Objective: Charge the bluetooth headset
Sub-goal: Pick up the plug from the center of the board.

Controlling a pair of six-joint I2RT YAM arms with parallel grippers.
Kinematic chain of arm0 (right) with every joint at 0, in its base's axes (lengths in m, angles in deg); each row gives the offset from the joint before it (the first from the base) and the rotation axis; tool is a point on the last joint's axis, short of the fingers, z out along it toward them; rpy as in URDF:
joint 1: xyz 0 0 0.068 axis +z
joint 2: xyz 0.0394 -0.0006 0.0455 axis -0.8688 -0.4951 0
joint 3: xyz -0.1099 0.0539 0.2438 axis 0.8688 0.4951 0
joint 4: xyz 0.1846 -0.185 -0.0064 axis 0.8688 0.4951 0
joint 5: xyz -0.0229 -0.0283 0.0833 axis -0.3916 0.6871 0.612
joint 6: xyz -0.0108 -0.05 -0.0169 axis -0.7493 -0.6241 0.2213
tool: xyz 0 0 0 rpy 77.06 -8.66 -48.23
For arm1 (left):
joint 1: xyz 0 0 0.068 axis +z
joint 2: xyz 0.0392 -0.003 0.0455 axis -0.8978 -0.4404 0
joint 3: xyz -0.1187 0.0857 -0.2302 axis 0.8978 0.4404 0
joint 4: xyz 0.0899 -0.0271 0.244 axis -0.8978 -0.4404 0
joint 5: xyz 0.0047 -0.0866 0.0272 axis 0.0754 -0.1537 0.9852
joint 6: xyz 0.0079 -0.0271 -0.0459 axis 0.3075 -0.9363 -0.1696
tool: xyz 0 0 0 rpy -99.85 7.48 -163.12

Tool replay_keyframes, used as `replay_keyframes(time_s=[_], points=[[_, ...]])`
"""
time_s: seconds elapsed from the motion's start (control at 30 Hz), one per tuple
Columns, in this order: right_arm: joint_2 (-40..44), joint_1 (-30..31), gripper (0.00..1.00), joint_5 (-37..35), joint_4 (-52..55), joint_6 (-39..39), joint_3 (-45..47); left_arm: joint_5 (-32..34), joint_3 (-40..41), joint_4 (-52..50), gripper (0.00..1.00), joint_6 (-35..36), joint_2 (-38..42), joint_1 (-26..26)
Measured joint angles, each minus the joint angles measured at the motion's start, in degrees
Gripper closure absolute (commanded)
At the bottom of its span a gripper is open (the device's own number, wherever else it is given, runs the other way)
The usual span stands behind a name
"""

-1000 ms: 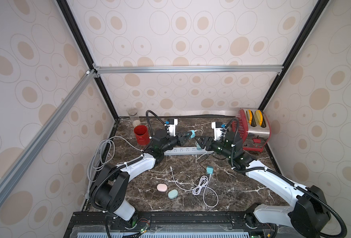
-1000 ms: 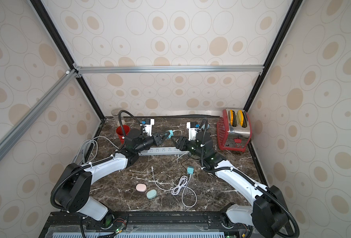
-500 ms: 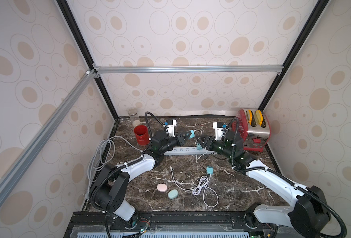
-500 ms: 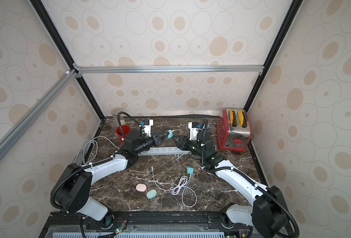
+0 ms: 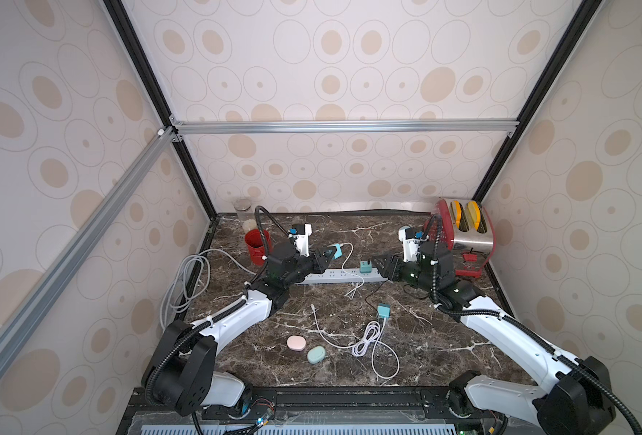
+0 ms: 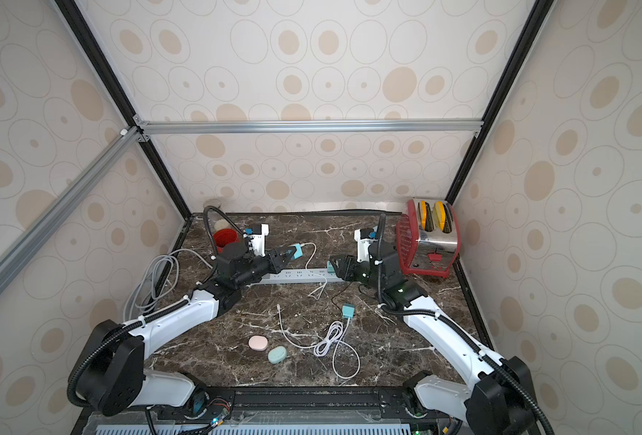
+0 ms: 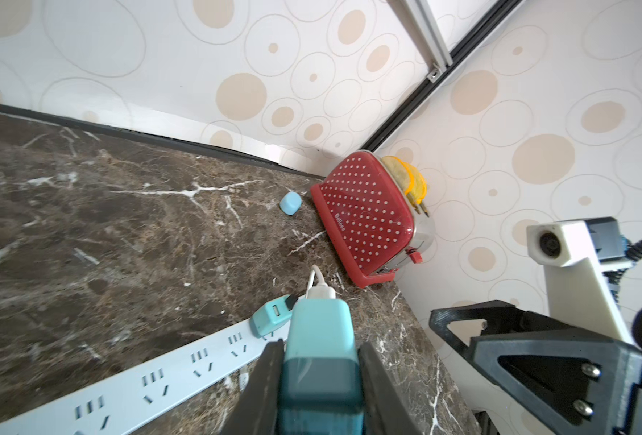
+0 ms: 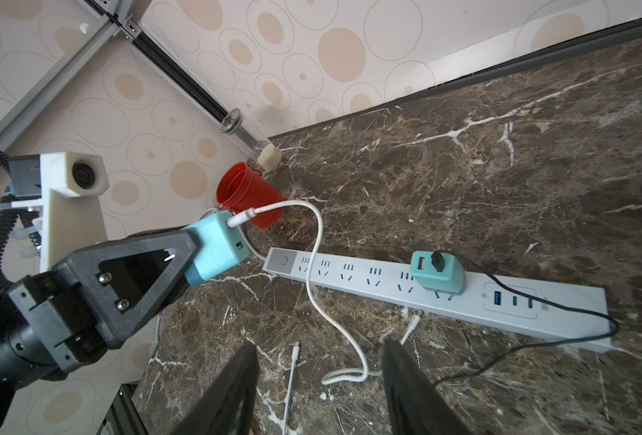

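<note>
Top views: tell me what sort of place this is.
Probably a robot test booth staged as a kitchen counter: a marble-look countertop, a red toaster, a power strip, all boxed in by wallpapered panels on a metal frame.

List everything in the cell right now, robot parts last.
power strip: 1, white, mid-rear table
held adapter: 1, light blue, in left gripper, white cable attached
plugged adapter: 1, teal, on strip, black cable attached
loose adapter: 1, teal, table centre
earbud cases: 2, front; pink case, mint case
white cable coil: 1, front centre
toaster: 1, red, rear right
red cup: 1, rear left
grey cable bundle: 1, left edge
left gripper: shut on held adapter
right gripper: open, empty, near strip end
</note>
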Motion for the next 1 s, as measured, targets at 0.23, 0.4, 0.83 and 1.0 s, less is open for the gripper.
replay_keyframes(time_s=[0.23, 0.4, 0.83, 1.0], points=[[-0.09, -0.26, 0.44, 0.2, 2.49, -1.7, 0.0, 1.36, 2.23, -3.15, 1.0, 2.86, 0.57, 1.36], [-0.11, -0.33, 0.44, 0.35, 3.67, -2.64, 0.0, 1.9, 3.21, -4.33, 1.0, 4.39, 0.74, 1.9], [-2.99, -0.35, 0.44, 6.62, 1.49, -2.43, 0.66, 5.44, 4.24, -8.9, 1.0, 8.24, 0.79, 3.26], [-2.99, -0.35, 0.44, 6.1, 2.4, -2.51, 0.66, 9.25, 5.51, -11.85, 1.0, 9.53, 1.75, 3.78]])
